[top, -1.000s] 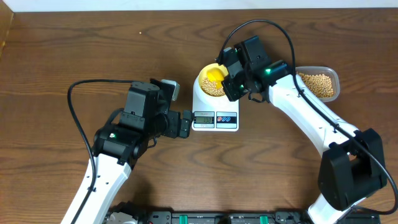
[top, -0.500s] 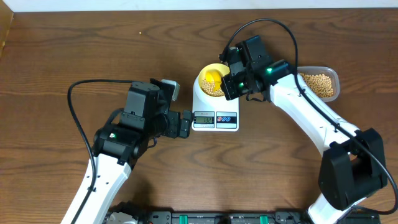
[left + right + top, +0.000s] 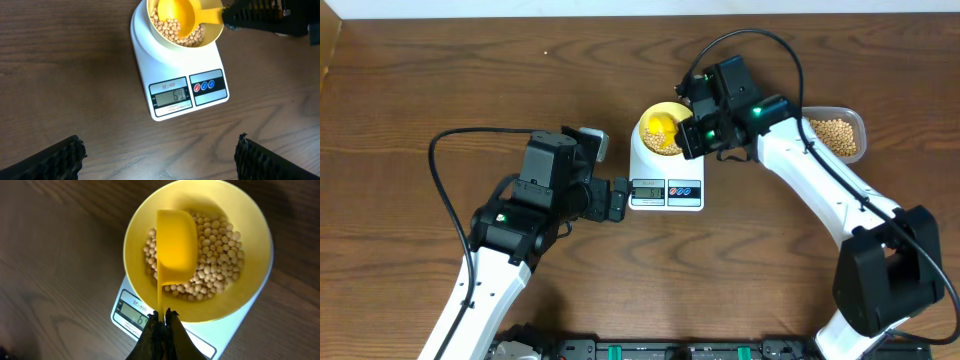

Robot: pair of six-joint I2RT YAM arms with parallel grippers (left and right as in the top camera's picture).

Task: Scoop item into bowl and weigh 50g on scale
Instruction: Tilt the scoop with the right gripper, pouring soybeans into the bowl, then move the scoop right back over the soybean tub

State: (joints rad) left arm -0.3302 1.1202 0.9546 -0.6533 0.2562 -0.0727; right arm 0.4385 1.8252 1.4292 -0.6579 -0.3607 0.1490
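A pale yellow bowl [image 3: 250, 220] stands on the white scale [image 3: 170, 70] and holds a layer of tan beans [image 3: 215, 265]. My right gripper [image 3: 162, 316] is shut on the thin handle of a bright yellow scoop [image 3: 175, 245]. The scoop's cup lies inside the bowl over the beans, with no beans visible in it. My left gripper [image 3: 160, 160] is open, high over the table just left of the scale, with nothing between its fingers. The scale's display [image 3: 171, 95] shows dark digits. In the overhead view the bowl [image 3: 650, 112] sits left of the right gripper [image 3: 688, 135].
A clear plastic tub [image 3: 861, 124] with more beans stands at the right, behind the right arm. The left arm [image 3: 520, 220] reaches in from the lower left, and its black cable loops over the table.
The right gripper has turned slightly with the scoop, whose cup has moved a little inside the bowl. The left arm has not moved.
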